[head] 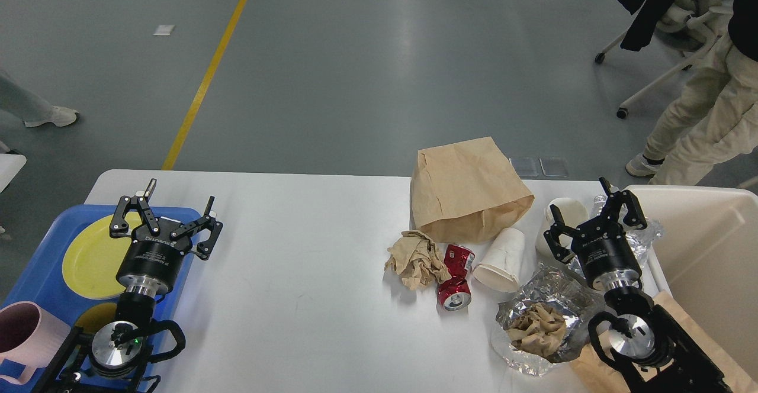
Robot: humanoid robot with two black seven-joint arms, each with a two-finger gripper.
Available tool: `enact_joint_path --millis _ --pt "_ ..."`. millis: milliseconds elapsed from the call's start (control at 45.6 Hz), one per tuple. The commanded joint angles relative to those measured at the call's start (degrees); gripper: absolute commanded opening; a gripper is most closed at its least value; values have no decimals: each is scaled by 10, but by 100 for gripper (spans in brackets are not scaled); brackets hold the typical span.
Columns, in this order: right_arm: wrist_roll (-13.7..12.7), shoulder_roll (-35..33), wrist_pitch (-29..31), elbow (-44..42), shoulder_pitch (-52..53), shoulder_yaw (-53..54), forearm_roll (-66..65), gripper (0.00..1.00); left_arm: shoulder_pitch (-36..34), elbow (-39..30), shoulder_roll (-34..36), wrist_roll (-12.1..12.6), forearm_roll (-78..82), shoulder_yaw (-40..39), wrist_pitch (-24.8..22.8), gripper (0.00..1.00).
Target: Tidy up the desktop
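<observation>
**Bench with litter, both end effectors open**

White bench (pixel 296 251) spanning the lower view, far edge against grey floor. Left end effector (pixel 177 206), fingers spread and empty, above blue tray (pixel 35 274) holding yellow plate (pixel 89 257); pink mug (pixel 23 334) at tray's near corner. Right end effector (pixel 589 212), fingers spread and empty, beside cream bin (pixel 710 251). Mid-bench: brown paper bag (pixel 468 189), crumpled brown paper (pixel 414 260), crushed red can (pixel 456 277), tipped white paper cup (pixel 503 260), crumpled foil (pixel 539 316).
</observation>
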Motion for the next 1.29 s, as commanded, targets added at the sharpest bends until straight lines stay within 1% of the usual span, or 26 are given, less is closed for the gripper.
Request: enact_joint_path --millis 0,241,329,395,416,504,548,701,811,877,943,1074,1271 --pt "0 0 0 0 0 0 0 100 -7 1 -1 -1 7 1 5 96" --pt "0 0 0 0 0 0 0 100 -32 3 7 -2 5 -5 -2 96" --pt "0 0 0 0 0 0 0 100 -33 19 6 -1 5 -5 -5 96" --pt "0 0 0 0 0 0 0 100 -31 51 9 -2 9 -4 -37 96" --pt "0 0 0 0 0 0 0 100 -33 73 14 -2 9 -7 -68 96" --pt "0 1 0 0 0 0 0 100 -26 98 25 -15 9 -4 -126 96" --pt "0 0 0 0 0 0 0 100 -24 99 26 -20 12 -1 -142 96" --pt "0 0 0 0 0 0 0 100 -23 99 28 -20 15 -1 -135 96" --pt "0 0 0 -1 0 0 0 100 -25 100 28 -29 14 -4 -130 96" --pt "0 0 0 -1 0 0 0 100 -35 108 30 -31 8 -8 -120 96" --pt "0 0 0 -1 1 0 0 100 -43 123 38 -26 8 -5 -104 96" --pt "0 0 0 -2 1 0 0 100 -40 124 45 -25 7 -2 -115 96" --pt "0 0 0 -1 0 0 0 100 -40 124 43 -24 6 -1 -118 96"
